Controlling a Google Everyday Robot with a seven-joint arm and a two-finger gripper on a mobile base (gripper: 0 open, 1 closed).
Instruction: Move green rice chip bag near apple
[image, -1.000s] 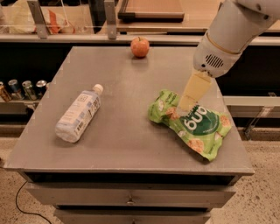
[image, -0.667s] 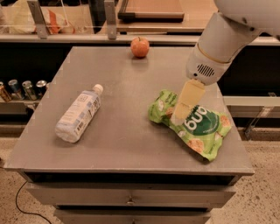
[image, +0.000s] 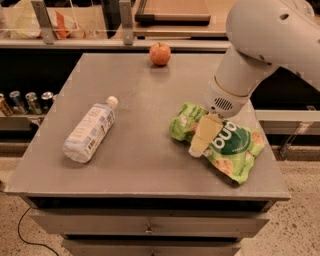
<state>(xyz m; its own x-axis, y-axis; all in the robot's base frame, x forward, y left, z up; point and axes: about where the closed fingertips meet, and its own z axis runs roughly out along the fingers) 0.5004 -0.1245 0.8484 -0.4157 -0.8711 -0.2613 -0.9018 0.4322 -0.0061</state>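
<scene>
The green rice chip bag (image: 234, 149) lies crinkled on the right side of the grey table (image: 145, 95), near its front right corner. The apple (image: 160, 53), small and orange-red, sits at the table's far edge in the middle. My gripper (image: 201, 141) hangs from the big white arm at the upper right and reaches down onto the left part of the bag, covering some of it. The apple is well away from the bag, behind it and a little to the left.
A clear plastic bottle (image: 90, 131) with a white cap lies on its side on the table's left half. Several cans (image: 25, 101) stand on a low shelf to the left. A counter with glass runs behind the table. Drawers are below the tabletop.
My arm has moved left and down, bringing the gripper lower onto the left part of the bag. The bag, apple and bottle have not moved.
</scene>
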